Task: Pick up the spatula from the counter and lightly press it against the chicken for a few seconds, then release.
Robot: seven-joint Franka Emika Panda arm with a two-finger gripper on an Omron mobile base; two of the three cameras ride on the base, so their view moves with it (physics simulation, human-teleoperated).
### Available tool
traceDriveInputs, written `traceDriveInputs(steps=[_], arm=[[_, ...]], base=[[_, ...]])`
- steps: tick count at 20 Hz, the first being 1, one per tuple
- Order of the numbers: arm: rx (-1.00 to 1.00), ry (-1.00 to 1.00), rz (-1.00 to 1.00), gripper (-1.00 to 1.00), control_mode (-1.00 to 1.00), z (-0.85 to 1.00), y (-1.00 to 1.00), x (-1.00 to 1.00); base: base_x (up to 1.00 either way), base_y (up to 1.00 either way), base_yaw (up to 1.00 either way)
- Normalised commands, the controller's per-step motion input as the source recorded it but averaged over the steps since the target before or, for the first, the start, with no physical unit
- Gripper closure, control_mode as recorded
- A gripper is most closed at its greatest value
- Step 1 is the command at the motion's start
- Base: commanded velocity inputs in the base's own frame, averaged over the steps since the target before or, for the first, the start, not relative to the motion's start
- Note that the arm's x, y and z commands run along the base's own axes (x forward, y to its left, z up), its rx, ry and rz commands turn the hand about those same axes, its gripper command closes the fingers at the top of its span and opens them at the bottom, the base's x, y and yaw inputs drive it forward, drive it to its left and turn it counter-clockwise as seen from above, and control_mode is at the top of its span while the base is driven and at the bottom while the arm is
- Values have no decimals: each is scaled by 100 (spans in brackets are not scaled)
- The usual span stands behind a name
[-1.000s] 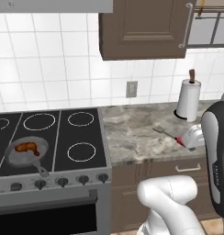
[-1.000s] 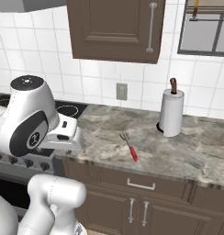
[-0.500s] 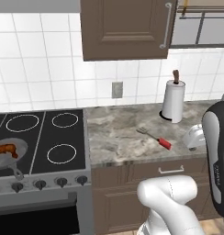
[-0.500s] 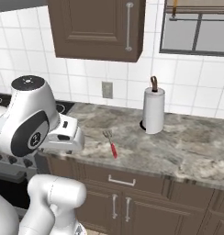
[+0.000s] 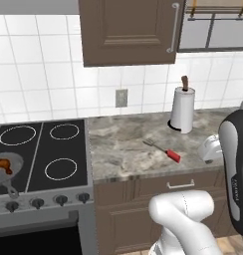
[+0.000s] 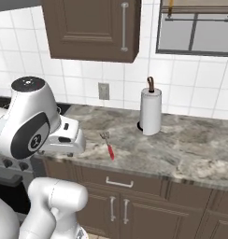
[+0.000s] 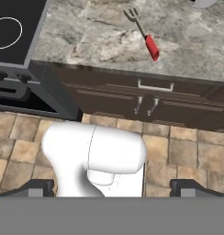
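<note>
Red-handled spatula (image 5: 164, 151) lies flat on the grey marbled counter (image 5: 118, 149), close to its front edge, between the stove (image 5: 41, 149) that meets the counter's left end and the paper towel roll (image 5: 182, 110) standing upright nearer the back wall. The metal head points toward the back wall and the handle toward the front edge. Bare counter surrounds it on every side, with nothing touching it and the roll well apart behind it. Far to the left, a brown piece of chicken (image 5: 1, 165) sits in a pan (image 5: 11, 175) on the front middle of the stove, well apart from the spatula, with a stretch of counter and two burners between them. The gripper (image 7: 114, 188) hangs off the counter, out in front of the dark cabinet doors (image 7: 109, 98) and over the tiled floor (image 7: 187, 151), its jaws spread wide, gripping nothing and touching nothing. From the hand view, the spatula (image 7: 143, 34) lies beyond the counter's front edge near the top of the picture, well apart from the gripper.
</note>
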Motion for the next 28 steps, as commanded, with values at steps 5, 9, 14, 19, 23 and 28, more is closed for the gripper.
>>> traceDriveInputs(steps=[5, 9, 14, 19, 23, 28], arm=[[0, 0, 0, -100, 100, 0, 0, 0], [0, 0, 0, -100, 100, 0, 0, 0], [0, 0, 0, -100, 100, 0, 0, 0], [0, 0, 0, -100, 100, 0, 0, 0], [0, 0, 0, -100, 100, 0, 0, 0], [0, 0, 0, -100, 100, 0, 0, 0]], base=[[16, -14, -5], [17, -13, -4], [25, -5, -2], [40, 0, -1], [42, 0, 0], [26, -2, 0]])
